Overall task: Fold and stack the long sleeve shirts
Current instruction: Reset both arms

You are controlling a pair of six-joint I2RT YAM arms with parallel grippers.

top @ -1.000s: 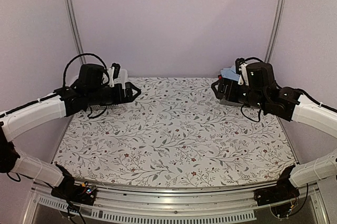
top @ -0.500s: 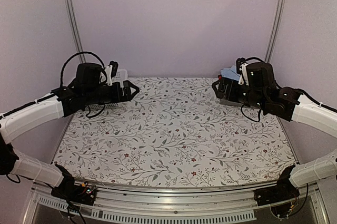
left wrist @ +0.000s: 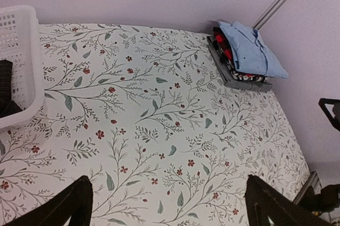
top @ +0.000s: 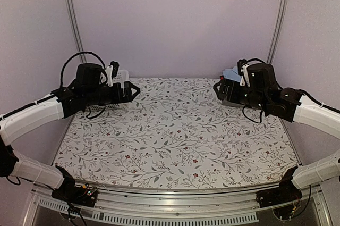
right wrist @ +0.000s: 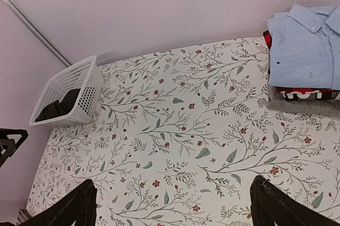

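The shirts lie folded in one stack at the table's back right corner. The light blue button-up [right wrist: 305, 45] is on top, the red-and-black plaid one [right wrist: 303, 93] under it, and the grey one [right wrist: 297, 107] at the bottom. The stack also shows in the left wrist view [left wrist: 245, 50]. In the top view only blue, red and grey bits show behind my right arm. My left gripper [top: 133, 90] [left wrist: 167, 210] is open and empty, held above the table's left side. My right gripper [top: 217, 89] [right wrist: 172, 210] is open and empty, just in front of the stack.
A white lattice basket [right wrist: 79, 85] [left wrist: 24, 40] [top: 121, 75] stands at the back left corner with a dark cloth [right wrist: 56, 106] inside it. The flower-print tablecloth [top: 175, 130] covers the table. Purple walls and metal posts close the back and sides.
My left gripper has barely moved. The right arm has barely moved.
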